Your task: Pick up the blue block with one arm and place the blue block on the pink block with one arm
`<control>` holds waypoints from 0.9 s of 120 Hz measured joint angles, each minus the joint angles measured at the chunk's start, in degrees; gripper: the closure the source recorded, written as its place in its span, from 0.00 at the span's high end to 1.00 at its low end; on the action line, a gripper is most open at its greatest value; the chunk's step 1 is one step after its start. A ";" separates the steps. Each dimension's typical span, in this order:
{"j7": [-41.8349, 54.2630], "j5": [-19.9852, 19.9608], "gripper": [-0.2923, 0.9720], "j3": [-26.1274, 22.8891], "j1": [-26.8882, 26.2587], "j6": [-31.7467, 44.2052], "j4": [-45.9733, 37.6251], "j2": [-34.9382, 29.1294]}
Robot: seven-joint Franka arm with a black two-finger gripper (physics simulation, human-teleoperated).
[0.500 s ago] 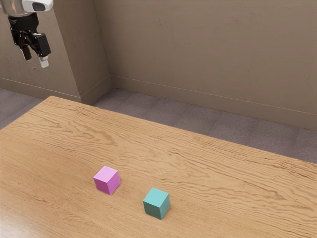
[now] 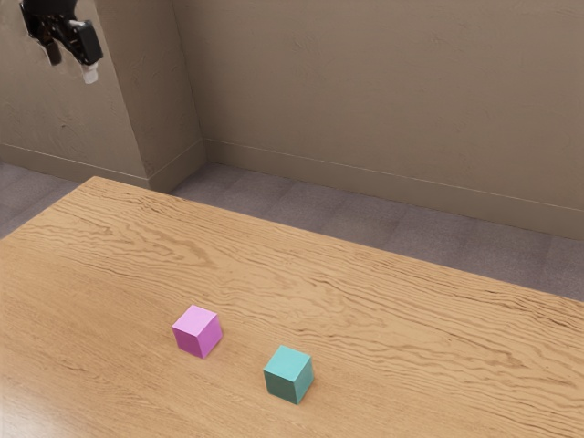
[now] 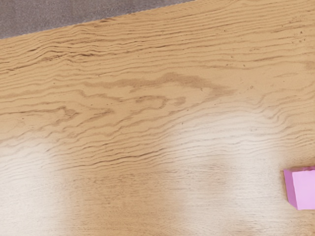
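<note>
Higher than a moment ago, the jaws hang open and empty at the exterior view's upper left. Far below and rightward, the blue block [image 2: 288, 374] rests on the counter [image 2: 383, 301] near the pink block [image 2: 197, 330].

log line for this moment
gripper: open, high, far from blocks | blue block: on table, ungrasped | pink block: beside it, apart

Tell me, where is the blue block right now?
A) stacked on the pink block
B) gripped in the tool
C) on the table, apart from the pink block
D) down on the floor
C: the blue block sits on the wooden table, with a gap between it and the pink block, and the open tool is high above.
</note>
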 joint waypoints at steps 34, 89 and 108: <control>-8.47 1.27 0.77 -4.60 -17.20 7.74 -4.88 12.70; -26.06 1.18 0.77 -4.47 -22.79 18.27 -8.40 17.90; -31.61 -0.14 0.76 -4.19 -24.96 20.60 -11.46 18.46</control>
